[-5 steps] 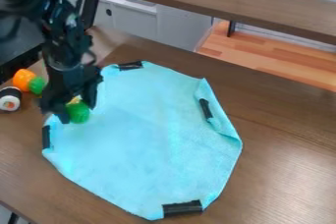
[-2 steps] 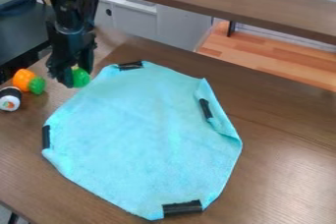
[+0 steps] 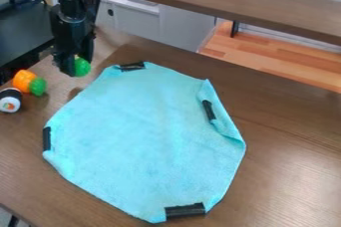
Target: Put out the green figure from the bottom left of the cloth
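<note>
Brown table (image 3: pixel 286 171), bearing one blue cloth (image 3: pixel 146 131), right side folded; one green figure (image 3: pixel 83 67), gripped in my gripper (image 3: pixel 77 65), raised near the cloth's upper left edge; at left, one orange-and-green toy (image 3: pixel 28 81) beside one sushi roll (image 3: pixel 10 100)

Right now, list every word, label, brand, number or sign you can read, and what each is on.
None: no text can be read anywhere.
Cloth and its black strips: no lettering seen.
Green figure in the gripper: none seen.
Orange-and-green toy: none seen.
Black-and-white roll: coloured patch on its face, no legible characters.
Arm: any print is too small to read.
</note>
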Action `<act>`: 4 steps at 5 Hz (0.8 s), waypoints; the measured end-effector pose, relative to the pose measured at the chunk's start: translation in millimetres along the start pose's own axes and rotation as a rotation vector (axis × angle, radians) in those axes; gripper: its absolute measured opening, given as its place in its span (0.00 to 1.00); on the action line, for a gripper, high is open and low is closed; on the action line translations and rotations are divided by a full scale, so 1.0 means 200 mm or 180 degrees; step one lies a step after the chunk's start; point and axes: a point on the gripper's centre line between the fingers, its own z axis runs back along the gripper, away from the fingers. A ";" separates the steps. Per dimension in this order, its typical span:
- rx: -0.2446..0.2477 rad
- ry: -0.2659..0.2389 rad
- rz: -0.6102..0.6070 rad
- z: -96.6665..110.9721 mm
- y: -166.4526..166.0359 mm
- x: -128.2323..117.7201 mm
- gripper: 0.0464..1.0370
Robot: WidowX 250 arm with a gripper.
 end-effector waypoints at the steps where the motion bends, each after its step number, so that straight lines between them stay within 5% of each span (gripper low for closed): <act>1: 0.0057 -0.0054 0.0134 -0.04 -0.03 0.07 0.65; 3: 0.0009 -0.0147 0.0203 -0.07 -0.06 0.11 0.72; 4: 0.0021 -0.0038 0.0326 -0.13 -0.04 0.12 0.95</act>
